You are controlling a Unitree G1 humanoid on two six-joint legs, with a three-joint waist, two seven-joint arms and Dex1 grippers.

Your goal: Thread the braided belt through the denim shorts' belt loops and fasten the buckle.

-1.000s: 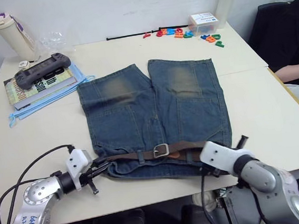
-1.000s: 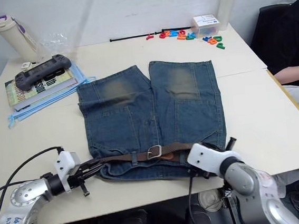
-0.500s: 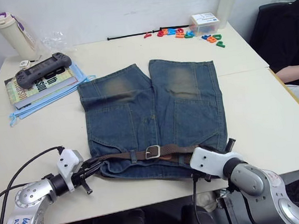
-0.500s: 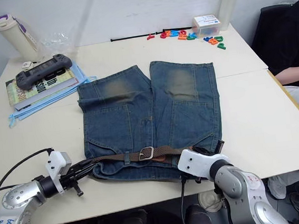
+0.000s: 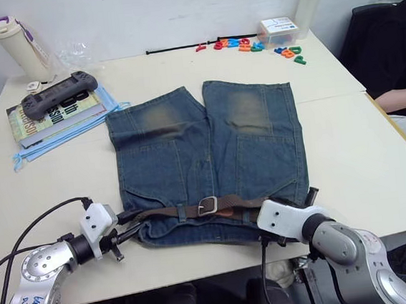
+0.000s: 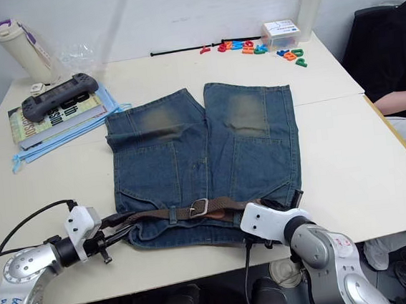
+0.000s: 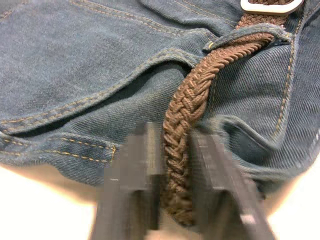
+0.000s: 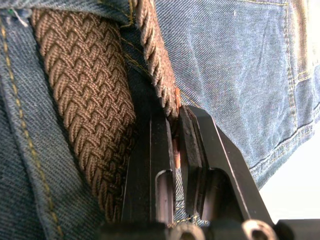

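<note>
Now both two-fingered black grippers, left (image 7: 175,195) at 8 o'clock and right (image 8: 172,145) at 5, have their jaws around the dark-brown braided belt (image 5: 173,212) across the blue denim shorts (image 5: 209,144).

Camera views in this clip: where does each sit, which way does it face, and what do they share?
Head stereo pair: looks forward and down at the denim shorts on the table, both arms low in view.
Left wrist: along the left gripper, jaws opening around the braided belt.
Right wrist: along the right gripper, clamping the belt's edge.
Shared: belt and shorts.
</note>
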